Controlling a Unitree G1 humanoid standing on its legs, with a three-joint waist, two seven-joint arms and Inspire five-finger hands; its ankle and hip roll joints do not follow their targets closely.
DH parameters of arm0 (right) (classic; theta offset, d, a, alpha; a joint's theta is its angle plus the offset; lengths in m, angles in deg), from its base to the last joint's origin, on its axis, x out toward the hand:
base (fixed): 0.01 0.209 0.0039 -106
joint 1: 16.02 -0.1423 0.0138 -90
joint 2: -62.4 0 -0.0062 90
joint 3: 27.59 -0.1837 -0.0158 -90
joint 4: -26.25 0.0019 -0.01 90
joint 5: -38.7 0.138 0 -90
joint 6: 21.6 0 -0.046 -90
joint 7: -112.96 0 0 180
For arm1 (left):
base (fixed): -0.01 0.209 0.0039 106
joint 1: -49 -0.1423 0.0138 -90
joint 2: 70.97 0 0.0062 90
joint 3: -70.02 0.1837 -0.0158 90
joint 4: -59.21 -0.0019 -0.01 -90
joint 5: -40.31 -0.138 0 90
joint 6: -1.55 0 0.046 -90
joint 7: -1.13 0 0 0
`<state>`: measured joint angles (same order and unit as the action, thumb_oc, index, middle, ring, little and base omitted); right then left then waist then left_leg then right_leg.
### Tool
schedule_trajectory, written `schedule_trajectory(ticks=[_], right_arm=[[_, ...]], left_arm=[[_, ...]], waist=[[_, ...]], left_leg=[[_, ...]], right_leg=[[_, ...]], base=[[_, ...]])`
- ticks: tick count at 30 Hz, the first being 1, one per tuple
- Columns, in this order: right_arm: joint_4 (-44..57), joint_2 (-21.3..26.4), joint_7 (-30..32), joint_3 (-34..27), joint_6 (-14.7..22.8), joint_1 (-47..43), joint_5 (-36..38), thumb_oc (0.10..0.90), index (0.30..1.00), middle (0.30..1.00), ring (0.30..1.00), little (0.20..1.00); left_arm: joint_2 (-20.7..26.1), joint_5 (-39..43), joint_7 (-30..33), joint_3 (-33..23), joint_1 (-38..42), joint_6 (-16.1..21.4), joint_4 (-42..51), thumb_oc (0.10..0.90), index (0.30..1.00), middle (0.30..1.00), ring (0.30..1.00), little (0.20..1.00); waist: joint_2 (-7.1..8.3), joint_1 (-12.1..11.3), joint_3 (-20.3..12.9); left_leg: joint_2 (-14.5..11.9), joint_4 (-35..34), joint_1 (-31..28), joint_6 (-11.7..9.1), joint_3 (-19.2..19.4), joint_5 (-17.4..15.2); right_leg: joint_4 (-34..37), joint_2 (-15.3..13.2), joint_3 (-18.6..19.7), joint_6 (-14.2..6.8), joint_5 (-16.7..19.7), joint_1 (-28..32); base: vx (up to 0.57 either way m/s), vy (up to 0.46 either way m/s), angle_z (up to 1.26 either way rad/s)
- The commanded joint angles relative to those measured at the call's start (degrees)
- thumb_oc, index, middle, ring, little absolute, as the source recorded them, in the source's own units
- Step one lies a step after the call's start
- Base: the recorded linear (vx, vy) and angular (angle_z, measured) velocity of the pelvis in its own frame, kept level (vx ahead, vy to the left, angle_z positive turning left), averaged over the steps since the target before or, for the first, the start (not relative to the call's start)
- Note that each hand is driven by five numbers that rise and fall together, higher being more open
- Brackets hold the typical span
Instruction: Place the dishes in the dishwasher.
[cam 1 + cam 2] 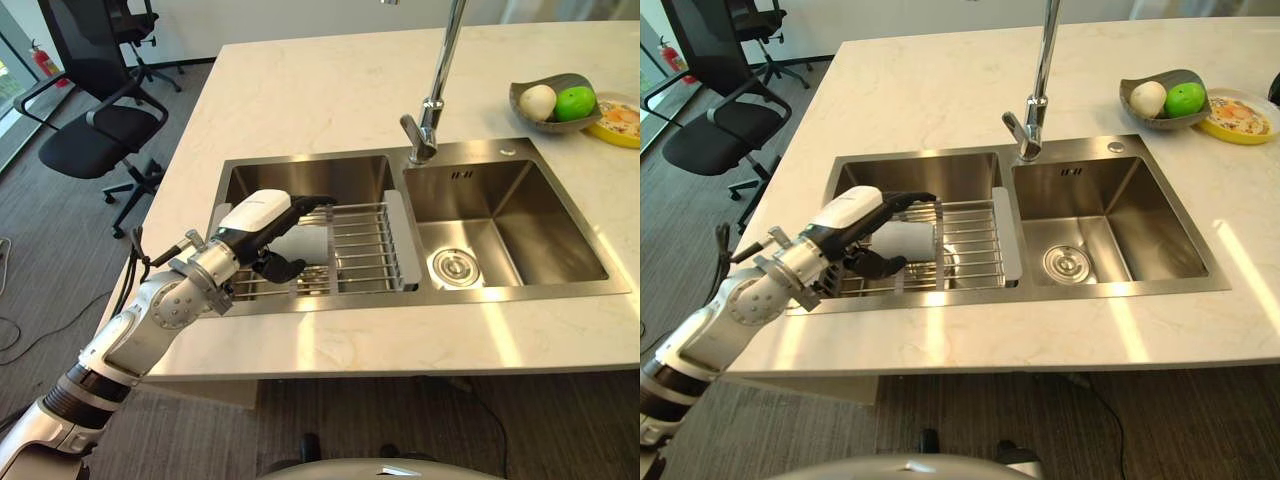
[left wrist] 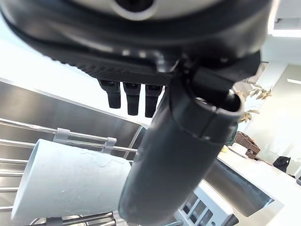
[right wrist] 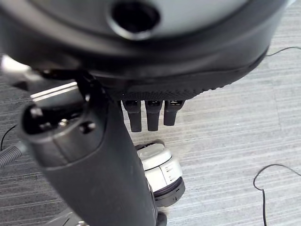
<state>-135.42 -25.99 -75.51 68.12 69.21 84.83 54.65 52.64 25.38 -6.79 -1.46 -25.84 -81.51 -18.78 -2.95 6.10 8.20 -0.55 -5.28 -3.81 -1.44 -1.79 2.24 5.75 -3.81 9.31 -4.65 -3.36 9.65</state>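
A white cup [image 1: 303, 246] lies on its side on a wire rack [image 1: 365, 250] set across the left basin of the sink [image 1: 300, 178]. My left hand [image 1: 262, 214] reaches in from the left, its straight fingers [image 2: 130, 97] stretched above the cup [image 2: 70, 181] and its thumb [image 2: 178, 155] standing out in front of it. The hand is open, and I cannot tell whether it touches the cup. My right hand [image 3: 103, 169] hangs open over the striped grey floor, holding nothing.
A tall faucet [image 1: 440, 80] stands behind the divider between the basins. The right basin [image 1: 500, 230] has a drain at its bottom. A grey bowl of fruit [image 1: 555, 100] and a yellow plate [image 1: 620, 122] sit at the counter's far right. Black office chairs [image 1: 95, 130] stand at the left.
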Motion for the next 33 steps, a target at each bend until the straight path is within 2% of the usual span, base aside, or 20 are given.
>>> schedule_trajectory(ticks=[1, 13, 24, 33], right_arm=[[0.13, -0.62, 0.05, -0.46, 0.6, 0.3, 2.69, 0.8, 0.9, 0.9, 0.9, 0.9], [0.97, -0.92, 0.6, 0.02, 0.28, -0.33, 4.09, 0.8, 0.9, 0.9, 0.9, 0.9], [0.37, -1.12, 1.09, 0.07, -0.19, -0.65, 4.28, 0.8, 0.9, 0.9, 0.9, 0.9], [0.48, -1.33, 1.35, 0.61, -0.81, -1.62, 4.39, 0.8, 0.9, 0.9, 0.9, 0.9]], left_arm=[[0.28, -6.1, 5.32, -3.13, 12.2, 2.31, -0.99, 0.8, 0.9, 0.9, 0.9, 0.9], [-3.44, -12.66, 6.86, -0.27, 14.47, -0.5, -9.26, 0.8, 0.9, 0.9, 0.9, 0.9], [-5.47, -12.77, 6.26, 0.45, 13.98, -2.41, -12.84, 0.8, 0.9, 0.9, 0.9, 0.9], [-8.26, -13.96, 5.59, 3.23, 15.98, -4.73, -18.57, 0.8, 0.9, 0.9, 0.9, 0.9]], waist=[[1.44, -1.12, -0.37], [1.04, -0.54, -0.23], [0.96, -0.43, -0.05], [1.03, -0.27, 0.06]], left_leg=[[-2.6, 0.28, -1.74, -1.33, 1.78, -3.92], [-2.64, 0.28, -1.98, -1.29, 2.61, -4.3], [-2.65, 0.28, -2.19, -1.26, 2.73, -4.51], [-2.69, 0.28, -2.17, -1.19, 2.63, -4.57]], right_leg=[[-0.75, -2.09, -0.41, -4.43, 2.8, -3.73], [-0.75, -1.83, -0.02, -4.22, 2.7, -3.99], [-0.75, -1.78, 0.07, -4.08, 2.64, -3.91], [-0.75, -1.66, -0.03, -3.87, 2.55, -3.97]], base=[[0.0, 0.0, 0.0], [0.0, -0.005, -0.04], [0.0, 0.0, 0.0], [0.0, 0.0, 0.0]])
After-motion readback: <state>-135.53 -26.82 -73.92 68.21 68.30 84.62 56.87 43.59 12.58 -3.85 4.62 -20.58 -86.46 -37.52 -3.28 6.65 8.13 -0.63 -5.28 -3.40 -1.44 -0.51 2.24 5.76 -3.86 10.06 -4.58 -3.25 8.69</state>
